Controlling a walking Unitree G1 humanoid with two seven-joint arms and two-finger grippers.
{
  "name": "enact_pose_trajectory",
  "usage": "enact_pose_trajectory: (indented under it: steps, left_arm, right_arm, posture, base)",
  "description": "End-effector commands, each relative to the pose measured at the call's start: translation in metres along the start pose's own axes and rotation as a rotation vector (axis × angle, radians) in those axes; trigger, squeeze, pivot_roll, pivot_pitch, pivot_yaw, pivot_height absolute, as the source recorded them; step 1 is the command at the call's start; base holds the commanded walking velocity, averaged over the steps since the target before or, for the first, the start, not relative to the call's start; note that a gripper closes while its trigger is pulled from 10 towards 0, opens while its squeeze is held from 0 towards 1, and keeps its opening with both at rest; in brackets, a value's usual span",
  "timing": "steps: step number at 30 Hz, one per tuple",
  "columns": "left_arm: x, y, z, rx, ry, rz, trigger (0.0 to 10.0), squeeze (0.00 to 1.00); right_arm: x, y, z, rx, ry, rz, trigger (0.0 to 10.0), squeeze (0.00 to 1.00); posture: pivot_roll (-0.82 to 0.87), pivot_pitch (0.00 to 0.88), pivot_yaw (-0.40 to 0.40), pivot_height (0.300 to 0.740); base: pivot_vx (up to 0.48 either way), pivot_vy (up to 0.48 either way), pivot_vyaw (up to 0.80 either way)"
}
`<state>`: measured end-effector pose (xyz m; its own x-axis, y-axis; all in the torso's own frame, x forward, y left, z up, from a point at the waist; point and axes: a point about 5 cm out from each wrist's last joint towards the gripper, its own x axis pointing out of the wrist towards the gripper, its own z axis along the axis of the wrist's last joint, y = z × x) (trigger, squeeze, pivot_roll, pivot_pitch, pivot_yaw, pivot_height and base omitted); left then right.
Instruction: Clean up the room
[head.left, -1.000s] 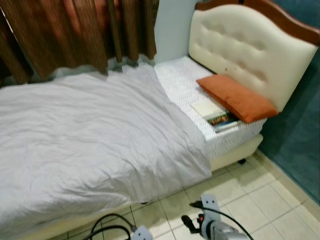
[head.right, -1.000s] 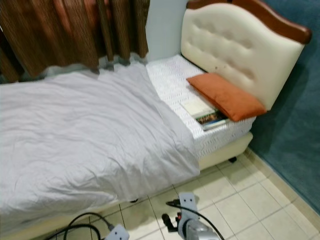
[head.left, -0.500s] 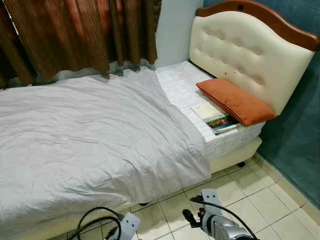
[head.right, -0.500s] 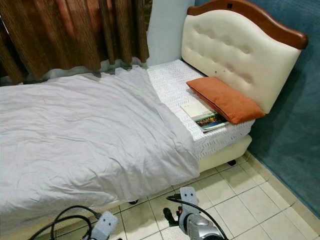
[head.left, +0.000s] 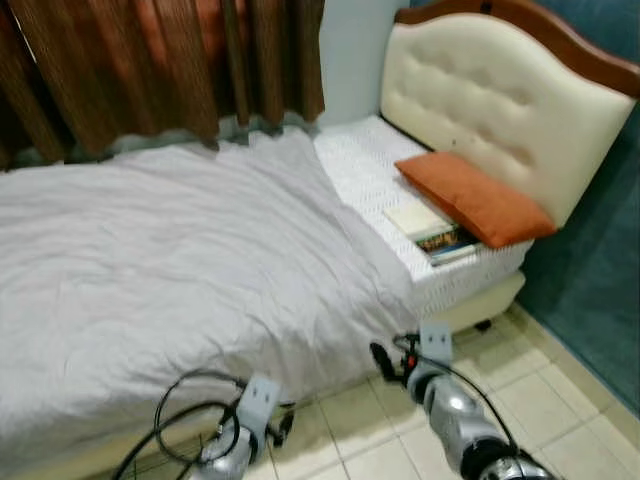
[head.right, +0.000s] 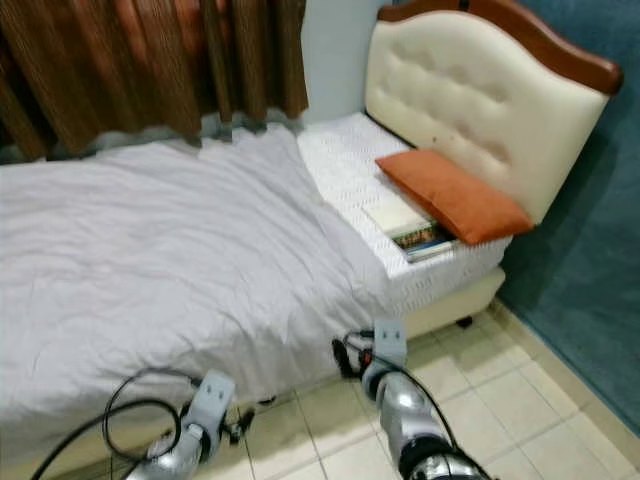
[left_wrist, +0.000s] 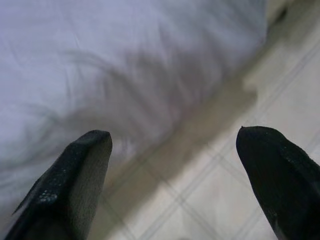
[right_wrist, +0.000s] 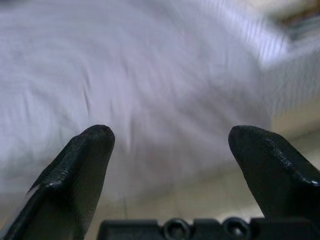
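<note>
Reaching toward grey blanket (head.left: 190, 270), right gripper (right_wrist: 167, 145) fingers spread, left gripper (left_wrist: 172, 165) likewise

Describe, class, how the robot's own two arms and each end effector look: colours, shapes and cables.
Both arms are silver, rounded and shiny metal. Each wrist carries a pale grey boxy block. Black cables loop beside the left arm and run along the right one. The left end effector and right end effector each have two long black fingers with a dull, slightly grainy surface, tapering to blunt tips.

Head stereo pair looking down on bed (head.left: 200, 260), wrist cameras close along fingers toward blanket edge (left_wrist: 150, 100)
</note>
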<state>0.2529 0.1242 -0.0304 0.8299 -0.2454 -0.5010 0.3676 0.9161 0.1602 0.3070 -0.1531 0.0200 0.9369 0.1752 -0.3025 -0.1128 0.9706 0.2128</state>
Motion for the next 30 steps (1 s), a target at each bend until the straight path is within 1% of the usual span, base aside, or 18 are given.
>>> enact_pose_trajectory:
  steps: [1, 2, 4, 5, 6, 7, 9, 11, 13, 14, 15, 16, 18, 21, 22, 23, 27, 30]
  left_arm:
    - [-0.013, 0.079, 0.089, -0.228, -0.471, 0.410, 10.0, 0.00]
    - [-0.020, 0.078, 0.095, -0.207, -0.510, 0.402, 10.0, 0.00]
    - [-0.034, 0.076, 0.107, -0.206, -0.583, 0.390, 10.0, 0.00]
    - [-0.034, 0.076, 0.107, -0.206, -0.583, 0.390, 10.0, 0.00]
    - [-0.051, 0.075, 0.120, -0.156, -0.662, 0.385, 10.0, 0.00]
    - [-0.051, 0.075, 0.120, -0.156, -0.662, 0.385, 10.0, 0.00]
    - [-0.065, 0.074, 0.124, -0.124, -0.686, 0.400, 10.0, 0.00]
    - [-0.078, 0.071, 0.121, -0.104, -0.688, 0.408, 10.0, 0.00]
    - [-0.092, 0.066, 0.111, -0.107, -0.664, 0.406, 10.0, 0.00]
    - [-0.102, 0.066, 0.100, -0.118, -0.627, 0.423, 10.0, 0.00]
    - [-0.102, 0.066, 0.100, -0.118, -0.627, 0.423, 10.0, 0.00]
    - [-0.106, 0.065, 0.089, -0.136, -0.585, 0.440, 10.0, 0.00]
    - [-0.106, 0.066, 0.087, -0.149, -0.574, 0.452, 10.0, 0.00]
    - [-0.103, 0.065, 0.093, -0.160, -0.593, 0.466, 10.0, 0.00]
    - [-0.102, 0.067, 0.107, -0.153, -0.634, 0.485, 10.0, 0.00]
    - [-0.102, 0.068, 0.112, -0.144, -0.648, 0.494, 10.0, 0.00]
    - [-0.101, 0.071, 0.119, -0.133, -0.675, 0.505, 10.0, 0.00]
    - [-0.099, 0.070, 0.119, -0.132, -0.667, 0.492, 10.0, 0.00]
  right_arm:
    - [-0.003, -0.003, 0.013, 0.000, -0.092, 0.011, 10.0, 0.00]
    - [-0.006, -0.004, 0.017, -0.007, -0.125, 0.015, 10.0, 0.00]
    - [-0.014, -0.005, 0.027, -0.020, -0.191, 0.014, 10.0, 0.00]
    - [-0.014, -0.005, 0.027, -0.020, -0.191, 0.014, 10.0, 0.00]
    - [-0.027, -0.007, 0.038, -0.024, -0.252, 0.010, 10.0, 0.00]
    - [-0.027, -0.007, 0.038, -0.024, -0.252, 0.010, 10.0, 0.00]
    - [-0.040, -0.010, 0.043, -0.048, -0.283, 0.005, 10.0, 0.00]
    - [-0.055, -0.014, 0.047, -0.067, -0.301, -0.010, 10.0, 0.00]
    - [-0.072, -0.016, 0.046, -0.089, -0.304, -0.019, 10.0, 0.00]
    - [-0.085, -0.014, 0.045, -0.116, -0.306, -0.008, 10.0, 0.00]
    - [-0.085, -0.014, 0.045, -0.116, -0.306, -0.008, 10.0, 0.00]
    - [-0.091, -0.013, 0.043, -0.127, -0.308, -0.001, 10.0, 0.00]
    - [-0.092, -0.013, 0.043, -0.122, -0.310, -0.011, 10.0, 0.00]
    - [-0.093, -0.012, 0.043, -0.108, -0.318, -0.012, 10.0, 0.00]
    - [-0.095, -0.009, 0.051, -0.108, -0.355, -0.010, 10.0, 0.00]
    - [-0.095, -0.008, 0.055, -0.103, -0.376, -0.017, 10.0, 0.00]
    - [-0.090, -0.008, 0.061, -0.101, -0.387, -0.017, 10.0, 0.00]
    - [-0.087, -0.006, 0.062, -0.108, -0.386, -0.010, 10.0, 0.00]
  posture:
    - [0.00, 0.000, -0.004, 0.740]
    - [0.01, 0.000, -0.004, 0.740]
    - [0.01, 0.000, -0.007, 0.740]
    - [0.01, 0.000, -0.007, 0.740]
    - [0.02, 0.000, -0.006, 0.740]
    - [0.02, 0.000, -0.006, 0.740]
    - [0.02, 0.000, -0.008, 0.740]
    - [0.02, 0.000, -0.008, 0.740]
    - [0.01, 0.000, -0.009, 0.740]
    - [0.01, 0.000, -0.008, 0.740]
    - [0.01, 0.000, -0.008, 0.740]
    - [0.01, 0.000, -0.008, 0.740]
    - [0.02, 0.000, -0.017, 0.740]
    - [0.02, 0.000, -0.020, 0.740]
    - [0.02, 0.000, -0.022, 0.740]
    - [0.02, 0.000, -0.022, 0.740]
    - [0.01, 0.000, -0.017, 0.740]
    - [0.01, 0.000, -0.017, 0.740]
  base:
    - [0.000, 0.000, 0.00]
    - [0.000, 0.000, 0.00]
    - [0.000, 0.000, 0.00]
    - [0.000, 0.000, 0.00]
    - [0.000, 0.000, 0.00]
    - [0.000, 0.000, 0.00]
    - [0.000, 0.000, 0.00]
    - [0.000, 0.000, 0.00]
    - [0.000, 0.000, 0.00]
    - [0.000, 0.000, 0.00]
    - [0.000, 0.000, 0.00]
    - [0.000, 0.000, 0.00]
    - [0.000, 0.000, 0.00]
    - [0.000, 0.000, 0.00]
    - [0.000, 0.000, 0.00]
    - [0.000, 0.000, 0.00]
    - [0.000, 0.000, 0.00]
    - [0.000, 0.000, 0.00]
